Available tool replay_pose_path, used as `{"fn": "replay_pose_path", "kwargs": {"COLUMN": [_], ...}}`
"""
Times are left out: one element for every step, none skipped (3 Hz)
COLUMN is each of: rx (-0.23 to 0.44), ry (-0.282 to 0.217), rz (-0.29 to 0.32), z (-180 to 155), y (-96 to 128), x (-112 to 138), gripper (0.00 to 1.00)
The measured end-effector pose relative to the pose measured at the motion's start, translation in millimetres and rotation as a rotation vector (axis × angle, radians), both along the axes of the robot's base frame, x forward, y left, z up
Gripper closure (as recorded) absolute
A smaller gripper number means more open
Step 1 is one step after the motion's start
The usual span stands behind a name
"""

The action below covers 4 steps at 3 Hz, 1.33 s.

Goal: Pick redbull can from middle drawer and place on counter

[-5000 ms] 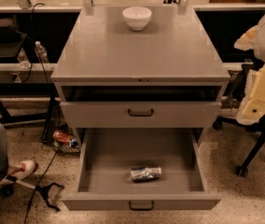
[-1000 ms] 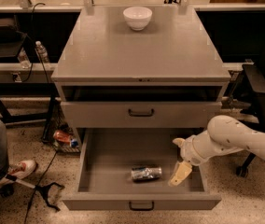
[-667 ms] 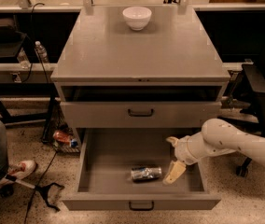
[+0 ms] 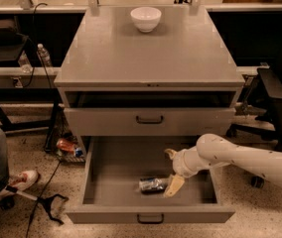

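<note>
Gripper (image 4: 171, 171) is low inside the middle drawer (image 4: 112, 168), in its right half, at the end of the white arm (image 4: 240, 157) that comes in from the right side. Its two tan fingers (image 4: 174, 186) are spread apart and pinch nothing: one points down-left, w/ its tip just beside the right end of the redbull can (image 4: 152, 185); the other sits higher, nearer to the back of the drawer. I cannot tell if the lower finger really touches the can.

The can lies on its side on the drawer floor, approx. in the middle, nearer to the front edge. The drawer is pulled fully out. The grey drawer front (image 4: 149, 121) above it is shut.

On the counter (image 4: 146, 63) stands a white bowl (image 4: 146, 19), near the back edge. A clear plastic bottle (image 4: 44, 56) stands to the left of the cabinet.
</note>
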State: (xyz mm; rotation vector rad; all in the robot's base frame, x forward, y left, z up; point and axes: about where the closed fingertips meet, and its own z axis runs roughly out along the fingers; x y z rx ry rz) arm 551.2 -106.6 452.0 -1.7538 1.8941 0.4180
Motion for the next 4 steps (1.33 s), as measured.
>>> {"fn": "replay_pose_path", "kwargs": {"rx": [-0.013,-0.016,-0.015,-0.013], "ry": [0.012,0.027,0.067,0.092], "rz": [0.027,0.036,0.029,0.028], "z": [-33,-49,-76,-91], "y": [15,22,24,26], "x": [5,6,4,1], "gripper": [0.0,0.0,0.02,0.25]}}
